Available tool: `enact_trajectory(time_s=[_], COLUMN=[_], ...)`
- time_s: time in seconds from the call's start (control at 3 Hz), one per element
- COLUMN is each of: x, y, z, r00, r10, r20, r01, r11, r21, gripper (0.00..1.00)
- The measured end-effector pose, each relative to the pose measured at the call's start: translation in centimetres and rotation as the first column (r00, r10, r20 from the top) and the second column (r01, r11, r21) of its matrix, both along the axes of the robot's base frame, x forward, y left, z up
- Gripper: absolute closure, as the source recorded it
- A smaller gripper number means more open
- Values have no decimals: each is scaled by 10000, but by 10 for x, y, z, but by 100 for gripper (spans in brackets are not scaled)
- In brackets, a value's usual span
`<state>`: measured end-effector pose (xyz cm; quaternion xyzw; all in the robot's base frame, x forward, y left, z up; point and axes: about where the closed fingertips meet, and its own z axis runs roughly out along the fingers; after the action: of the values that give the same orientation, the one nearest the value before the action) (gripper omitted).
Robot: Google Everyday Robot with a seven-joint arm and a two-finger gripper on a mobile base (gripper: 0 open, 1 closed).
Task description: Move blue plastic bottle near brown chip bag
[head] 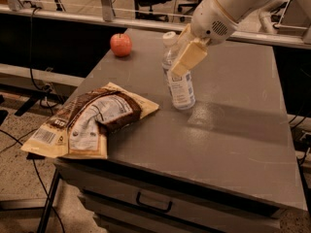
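The end effector (pixel 179 58), a pair of cream-coloured flat fingers on a white arm reaching in from the upper right of the frame, is closed around the upper body of the blue plastic bottle (pixel 181 89), a tall clear-walled one with a white screw cap and a pale label. One finger (pixel 187 57) lies slantwise across the front of the bottle just under its neck. This high grip appears to keep the bottle nearly upright, leaning only slightly, with its base at or just above the grey tabletop (pixel 233 130).

The bottle stands in the upper middle of the frame. The brown chip bag (pixel 97 118), wide, flat and tan-edged, lies at the lower left, overhanging the tabletop's edge. It is apart from the bottle, so the move looks unfinished. A round red apple (pixel 121 44) sits at the far upper left.
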<state>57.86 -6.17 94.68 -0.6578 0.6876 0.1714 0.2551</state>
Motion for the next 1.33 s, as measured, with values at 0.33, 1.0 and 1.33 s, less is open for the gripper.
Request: enact_trajectory(time_s=[0.33, 1.0, 1.33], x=[1, -12, -13], y=[20, 31, 25], z=[6, 45, 51], r00=[9990, 9884, 9870], r10=[338, 473, 208], r20=[308, 1442, 1595], r01=[-358, -748, -633], r11=[9972, 9786, 9618], r21=[657, 1916, 2664], gripper=[100, 100, 100])
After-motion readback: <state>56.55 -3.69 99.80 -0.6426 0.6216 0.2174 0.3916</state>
